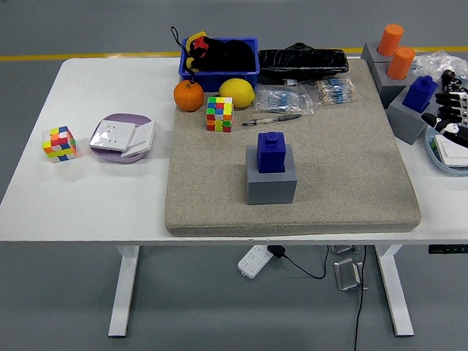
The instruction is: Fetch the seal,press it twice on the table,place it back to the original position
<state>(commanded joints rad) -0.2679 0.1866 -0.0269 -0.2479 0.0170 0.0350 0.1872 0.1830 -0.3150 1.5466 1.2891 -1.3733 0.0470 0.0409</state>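
a: what's laid out, biggest first?

b: a smooth white desk (103, 197), and over its middle a thick, coarse beige mat (350, 170), rectangular with rounded corners.

a: and on the mat?

b: a matte grey block-shaped holder (272, 185) near the front, with the seal (271, 151) standing upright in its top. the seal is glossy dark blue, a cube with a small square knob. further back sit a blue plastic bin (221, 69), a yellow lemon (236, 92), an orange (188, 96) and a multicoloured puzzle cube (220, 114).

a: the hand?

b: the right hand (457, 119) is at the desk's far right edge, black with white joints, fingers loosely spread and gripping nothing. it hangs over a round container (451, 160) (whether it touches it, i can't tell).

a: where's the seal from there?

b: well apart, off to the hand's left, mid-mat. a second blue stamp (421, 93) in its own grey holder sits just beside the hand.
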